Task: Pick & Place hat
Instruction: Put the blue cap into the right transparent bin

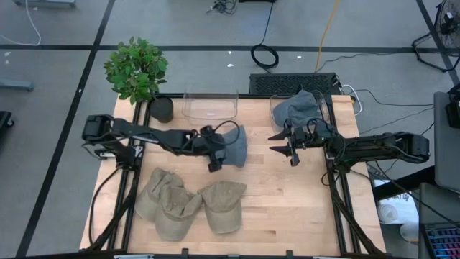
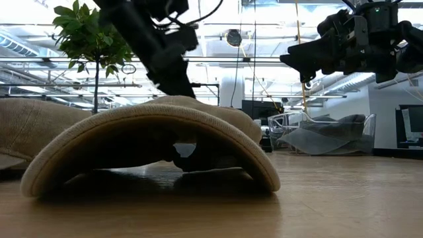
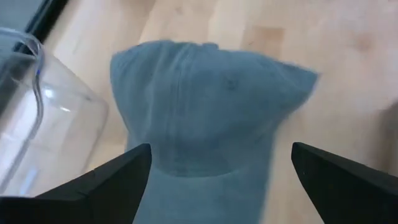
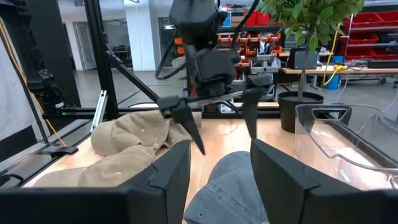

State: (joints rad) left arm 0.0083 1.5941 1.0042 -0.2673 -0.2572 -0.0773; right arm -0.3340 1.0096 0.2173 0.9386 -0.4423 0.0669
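A blue-grey hat [image 1: 237,150] lies brim-down on the wooden table near its middle; it fills the left wrist view [image 3: 205,106]. My left gripper [image 1: 221,147] is open just over the hat's left side, one finger to each side of it [image 3: 221,149]. The right wrist view shows the left gripper [image 4: 227,142] with its tips above the hat [image 4: 236,183]; I see no touch. My right gripper [image 1: 284,147] is open and raised to the right of the hat [image 2: 297,63]. A second blue-grey hat [image 1: 298,108] sits in the right clear bin.
An empty clear bin [image 1: 210,105] stands at the far edge, next to a potted plant [image 1: 136,68] in a dark pot. Three tan hats [image 1: 188,205] lie overlapping at the near left; one fills the low view [image 2: 152,145]. Bare wood lies at the near right [image 1: 295,208].
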